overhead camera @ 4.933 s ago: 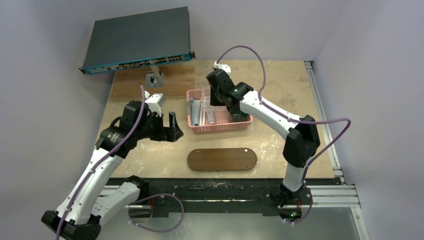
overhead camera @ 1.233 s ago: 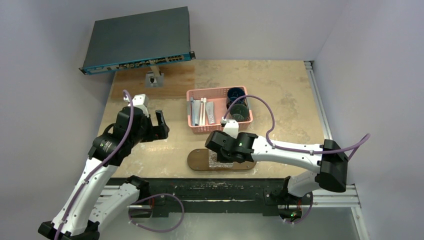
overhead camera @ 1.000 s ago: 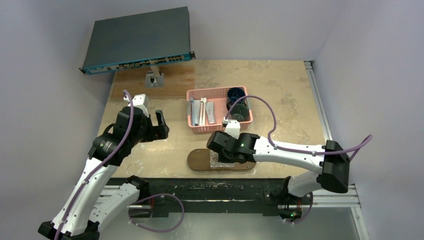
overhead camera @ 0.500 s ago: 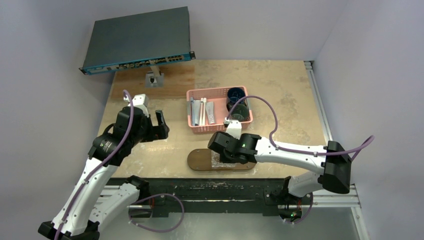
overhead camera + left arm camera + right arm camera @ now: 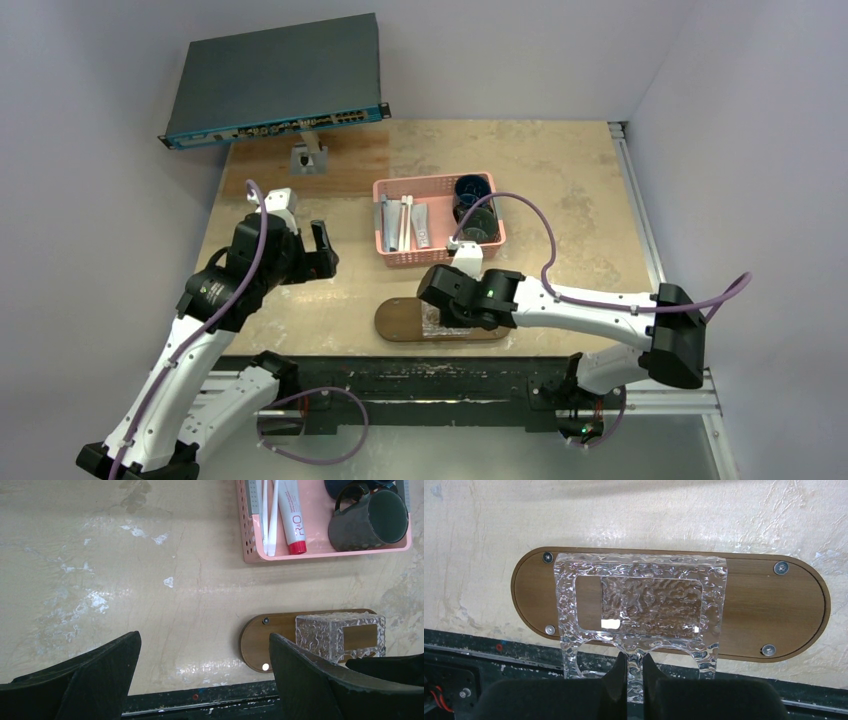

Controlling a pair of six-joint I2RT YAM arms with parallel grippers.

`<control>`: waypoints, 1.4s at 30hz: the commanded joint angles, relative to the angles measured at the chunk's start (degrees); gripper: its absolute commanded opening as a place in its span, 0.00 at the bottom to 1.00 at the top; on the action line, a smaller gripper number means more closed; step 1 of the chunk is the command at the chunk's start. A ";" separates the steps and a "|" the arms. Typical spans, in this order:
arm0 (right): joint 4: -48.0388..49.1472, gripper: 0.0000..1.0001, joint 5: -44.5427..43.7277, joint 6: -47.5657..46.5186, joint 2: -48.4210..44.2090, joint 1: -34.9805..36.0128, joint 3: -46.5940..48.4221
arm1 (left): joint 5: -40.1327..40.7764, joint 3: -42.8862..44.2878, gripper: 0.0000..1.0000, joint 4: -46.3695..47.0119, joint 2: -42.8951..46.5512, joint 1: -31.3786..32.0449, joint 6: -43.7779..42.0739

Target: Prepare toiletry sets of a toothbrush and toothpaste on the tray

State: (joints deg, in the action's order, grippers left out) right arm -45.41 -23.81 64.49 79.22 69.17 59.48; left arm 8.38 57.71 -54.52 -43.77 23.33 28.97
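The dark brown oblong tray (image 5: 398,321) lies near the table's front edge. My right gripper (image 5: 634,662) is shut on the thin middle web of a clear textured plastic holder (image 5: 639,600) and holds it over the tray's (image 5: 774,605) middle. In the top view the right gripper (image 5: 452,314) covers most of it. Two white toothbrushes (image 5: 270,515) and a white tube with a red cap (image 5: 291,515) lie in the pink basket (image 5: 320,554). A grey tube (image 5: 251,495) lies by its left wall. My left gripper (image 5: 204,640) is open and empty, left of the basket.
Two dark mugs (image 5: 370,515) sit in the basket's right half (image 5: 472,208). A dark network switch (image 5: 275,80) leans at the back left above a wooden board (image 5: 350,165). A small metal bracket (image 5: 307,158) stands on it. The black front rail (image 5: 200,700) runs below the tray.
The right arm has moved from the basket to the tray with the clear holder in its grip. In the last second it only crept slightly right. The left arm drew back a little.
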 commanded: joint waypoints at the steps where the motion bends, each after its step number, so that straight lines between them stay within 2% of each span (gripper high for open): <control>1: 0.34 0.00 0.15 -0.27 -1.53 0.79 -0.24 | 0.58 1.26 1.00 1.03 0.17 0.05 0.30; 9: -0.47 0.00 -0.30 0.54 -1.05 1.23 -0.05 | 0.49 1.29 1.00 1.10 0.17 -0.04 0.30; 19: -1.78 0.27 -1.56 1.21 -0.65 1.30 1.29 | 0.41 1.26 1.00 1.17 0.00 -0.04 0.30; 22: -2.28 0.32 -1.91 1.38 -0.73 1.35 1.87 | 0.41 1.26 1.00 1.12 0.00 -0.04 0.34; 29: -4.78 0.34 -3.52 1.38 -1.30 1.48 5.15 | 0.49 1.29 1.00 1.08 0.17 -0.04 0.25; 39: -14.04 0.38 -9.08 0.64 -2.79 1.59 12.63 | 0.58 1.31 1.00 1.01 0.26 -0.04 0.21; 42: -12.18 0.36 -10.06 -3.42 -4.36 1.58 14.17 | 0.82 1.31 1.00 1.01 0.26 -0.04 0.21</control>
State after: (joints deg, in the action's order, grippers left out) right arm -55.94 -29.10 64.27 77.93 70.50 69.89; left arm 8.38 57.71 -54.52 -43.77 23.33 28.95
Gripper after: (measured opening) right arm 0.367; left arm 0.998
